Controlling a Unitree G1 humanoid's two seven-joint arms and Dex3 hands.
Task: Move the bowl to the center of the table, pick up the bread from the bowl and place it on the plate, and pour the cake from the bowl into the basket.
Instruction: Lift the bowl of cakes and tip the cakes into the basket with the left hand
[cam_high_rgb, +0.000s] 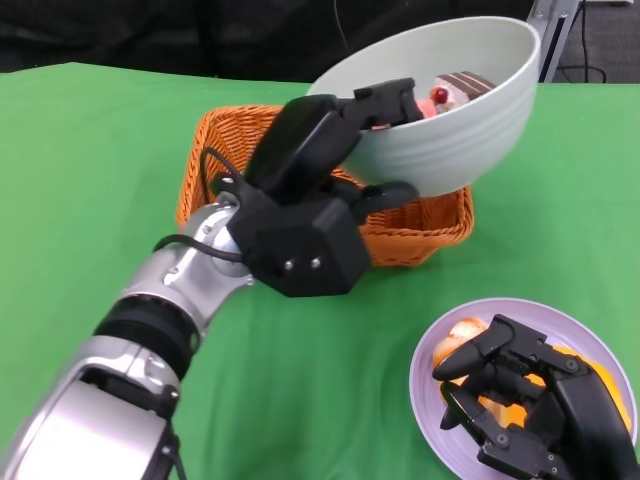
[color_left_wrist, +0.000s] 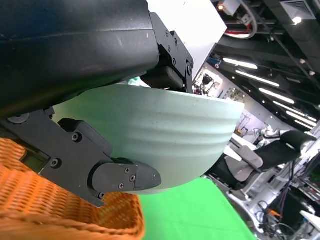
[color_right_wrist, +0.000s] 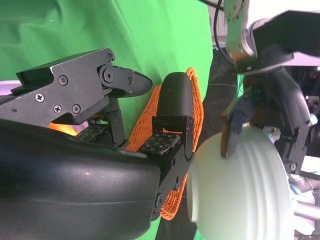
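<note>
- Left hand (cam_high_rgb: 330, 150) grips the rim of the pale green ribbed ceramic bowl (cam_high_rgb: 455, 120): fingers over the edge inside, thumb under the outer wall.
- Bowl is lifted off the table and tilted, above the far right part of the orange woven wicker basket (cam_high_rgb: 225, 140).
- Slice of layered cake with a red cherry (cam_high_rgb: 455, 90) sits inside the bowl, just beside the left fingertips.
- Right hand (cam_high_rgb: 525, 405) rests over the lilac round plate (cam_high_rgb: 440, 400), fingers closed, holding nothing.
- Golden bread roll (cam_high_rgb: 458, 335) lies on the plate, partly under the right fingers.
- All on a green tablecloth (cam_high_rgb: 90, 170).
</note>
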